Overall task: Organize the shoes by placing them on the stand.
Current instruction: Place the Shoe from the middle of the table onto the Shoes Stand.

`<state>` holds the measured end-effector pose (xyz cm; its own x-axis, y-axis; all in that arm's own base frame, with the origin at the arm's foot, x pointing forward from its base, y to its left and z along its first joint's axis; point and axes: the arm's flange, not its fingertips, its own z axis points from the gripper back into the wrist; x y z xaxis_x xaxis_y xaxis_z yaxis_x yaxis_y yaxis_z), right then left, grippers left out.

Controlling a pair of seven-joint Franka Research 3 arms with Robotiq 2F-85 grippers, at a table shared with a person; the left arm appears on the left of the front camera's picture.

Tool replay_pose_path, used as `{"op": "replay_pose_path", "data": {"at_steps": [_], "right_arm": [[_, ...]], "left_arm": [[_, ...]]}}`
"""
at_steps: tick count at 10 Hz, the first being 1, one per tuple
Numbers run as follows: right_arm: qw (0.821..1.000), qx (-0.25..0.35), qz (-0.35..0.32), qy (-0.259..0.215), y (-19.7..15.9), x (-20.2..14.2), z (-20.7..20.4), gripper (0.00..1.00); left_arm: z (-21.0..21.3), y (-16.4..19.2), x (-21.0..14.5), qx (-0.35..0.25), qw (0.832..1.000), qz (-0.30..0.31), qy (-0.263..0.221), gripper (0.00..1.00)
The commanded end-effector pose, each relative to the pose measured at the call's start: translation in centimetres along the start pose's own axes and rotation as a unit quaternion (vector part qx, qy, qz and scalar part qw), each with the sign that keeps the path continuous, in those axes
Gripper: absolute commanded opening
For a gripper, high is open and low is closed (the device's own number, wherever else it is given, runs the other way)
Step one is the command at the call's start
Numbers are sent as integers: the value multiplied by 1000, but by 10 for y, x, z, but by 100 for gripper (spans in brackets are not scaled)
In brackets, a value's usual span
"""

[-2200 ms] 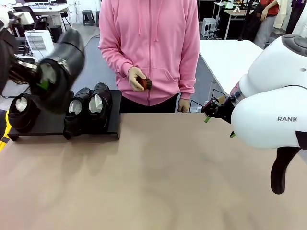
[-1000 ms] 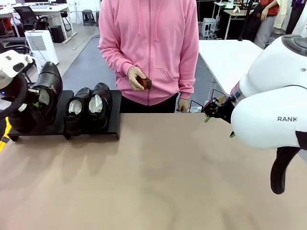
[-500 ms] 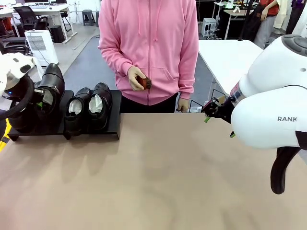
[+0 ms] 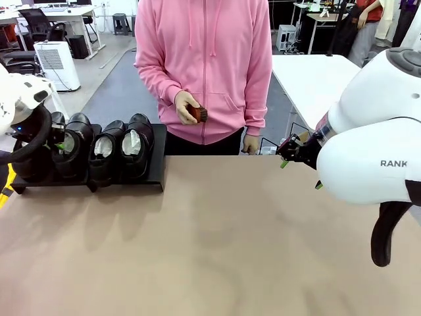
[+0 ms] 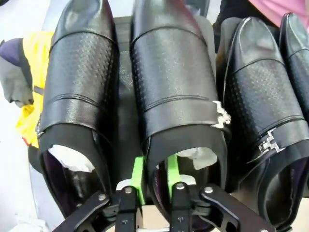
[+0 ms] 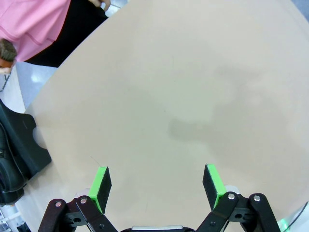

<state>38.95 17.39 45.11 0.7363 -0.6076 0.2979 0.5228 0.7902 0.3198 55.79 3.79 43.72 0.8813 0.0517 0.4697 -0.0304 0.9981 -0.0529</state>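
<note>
Four shoes: they are sitting side by side on the stand, toes pointing toward twelve o'clock and white paper showing in their openings.
Stand: it is lying low and black at about ten o'clock on the table, near the far edge.
Shoe second from nine o'clock: it is resting flat on the stand between its neighbours, and the left gripper is at its heel.
Outermost shoe at nine o'clock: it is partly hiding behind the left arm.
Left gripper: in the left wrist view its green pads are standing a narrow gap apart, one on either side of the heel rim of the middle shoe; I cannot tell whether they are pressing on the leather or merely straddling it.
Neighbouring shoes, left wrist view: one is lying just beside the middle shoe toward nine o'clock, another toward three o'clock, each with a strip of the stand showing between.
Right gripper: its jaws are gaping wide with nothing between them, hovering over bare table.
Right arm: it is occupying the three o'clock side of the front view, well apart from the stand.
Person: they are standing at twelve o'clock in a pink hoodie, one hand holding a small brown brush at the waist.
</note>
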Motion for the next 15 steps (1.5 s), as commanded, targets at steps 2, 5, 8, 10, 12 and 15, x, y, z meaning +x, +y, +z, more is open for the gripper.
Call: {"op": "replay_pose_path", "data": {"at_steps": [2,5,8,10,12,15], "right_arm": [[1000,9,7,5,0,3,0,100],[1000,9,7,5,0,3,0,100],[1000,9,7,5,0,3,0,100],[1000,9,7,5,0,3,0,100],[1000,9,7,5,0,3,0,100],[1000,9,7,5,0,3,0,100]], "left_arm": [[2,2,7,14,1000,8,0,90],[29,-6,-4,8,1000,7,-28,90],[16,-1,6,0,1000,2,-16,90],[16,-1,6,0,1000,2,-16,90],[16,-1,6,0,1000,2,-16,90],[16,-1,6,0,1000,2,-16,90]]}}
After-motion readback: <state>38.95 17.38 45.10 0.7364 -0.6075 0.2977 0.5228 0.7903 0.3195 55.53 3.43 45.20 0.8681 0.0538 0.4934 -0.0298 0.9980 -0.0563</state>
